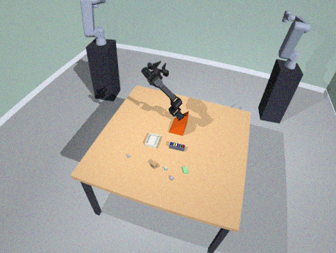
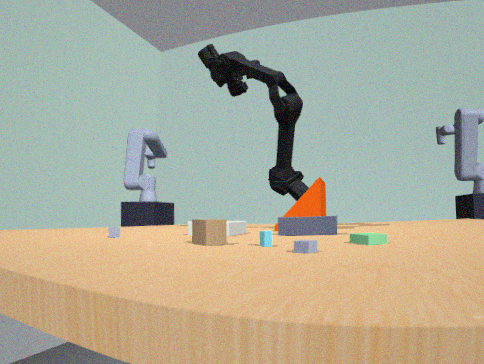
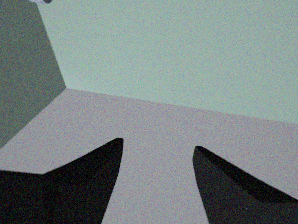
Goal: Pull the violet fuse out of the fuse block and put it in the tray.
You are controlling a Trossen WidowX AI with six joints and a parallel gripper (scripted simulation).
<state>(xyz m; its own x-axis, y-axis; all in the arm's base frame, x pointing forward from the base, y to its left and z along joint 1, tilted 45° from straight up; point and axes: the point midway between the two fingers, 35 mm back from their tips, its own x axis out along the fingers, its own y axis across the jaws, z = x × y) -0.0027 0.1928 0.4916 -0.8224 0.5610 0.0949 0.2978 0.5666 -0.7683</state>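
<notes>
The dark grey fuse block stands near the middle of the table, with a row of small coloured fuses on top. The violet fuse is too small to single out. The white tray lies just left of the block. My gripper is open and empty. It is raised high above the far part of the table and points away from the table, well clear of the block and the tray. The wrist view shows only ceiling and wall between the fingers.
An orange wedge stands at the arm's base. In front of the block lie a brown block, a cyan cube, a green slab and two small grey pieces.
</notes>
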